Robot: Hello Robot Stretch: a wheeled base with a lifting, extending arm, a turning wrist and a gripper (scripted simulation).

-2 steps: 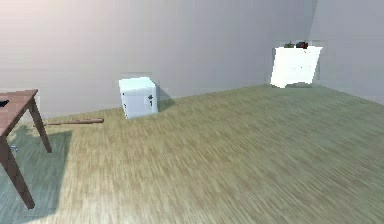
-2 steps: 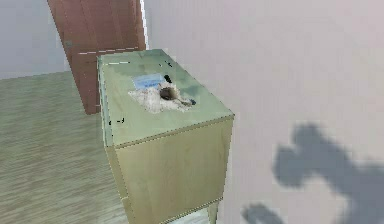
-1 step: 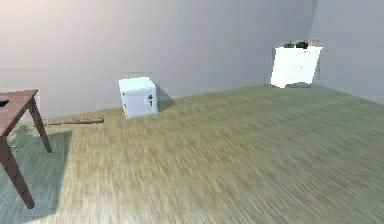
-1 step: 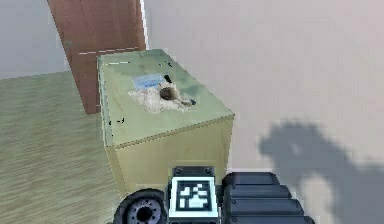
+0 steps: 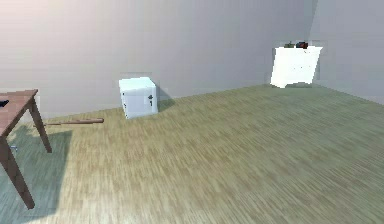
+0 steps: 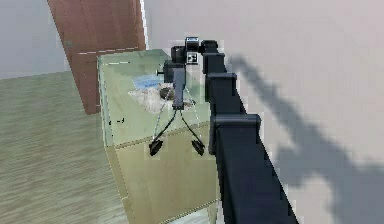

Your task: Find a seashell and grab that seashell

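Note:
In the arm side view the dark arm [image 6: 240,150] reaches up from the bottom edge over a pale green cabinet [image 6: 140,165]. My gripper [image 6: 177,146] hangs at its far end, with two thin fingers [image 6: 156,146] spread down in front of the cabinet's top and side. A few small pale and grey blobs [image 6: 150,96] lie on the cabinet top just left of the gripper body. Their shapes are too small to name. The gripper holds nothing.
A brown door [image 6: 95,40] stands behind the cabinet. In the forward view a brown table [image 5: 18,110] is at the left, a small white box [image 5: 138,97] sits by the far wall, and a white corner cabinet [image 5: 297,65] stands far right. Wood floor lies between.

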